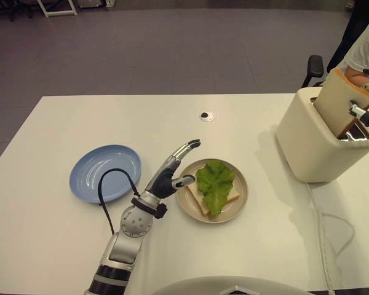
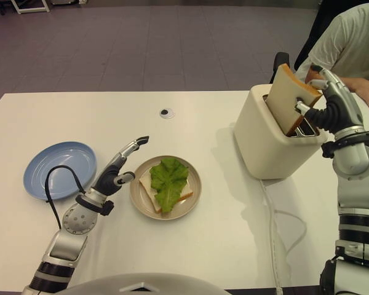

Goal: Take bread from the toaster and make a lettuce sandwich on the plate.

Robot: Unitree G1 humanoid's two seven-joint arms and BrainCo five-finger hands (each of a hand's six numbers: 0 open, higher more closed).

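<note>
A cream toaster (image 2: 267,144) stands at the right of the table. A bread slice (image 2: 290,98) sticks up tilted out of its slot, and my right hand (image 2: 329,110) is mostly open around the slice's right edge. A beige plate (image 1: 235,206) in the middle holds one bread slice (image 1: 198,201) with a green lettuce leaf (image 1: 214,183) lying on top. My left hand (image 1: 172,174) hovers just left of that plate, fingers stretched out and holding nothing.
An empty blue plate (image 1: 104,172) lies left of the left hand. A small round grommet (image 1: 206,115) sits in the tabletop behind the plates. The toaster's white cord (image 2: 273,227) runs down the table's right side toward the front edge.
</note>
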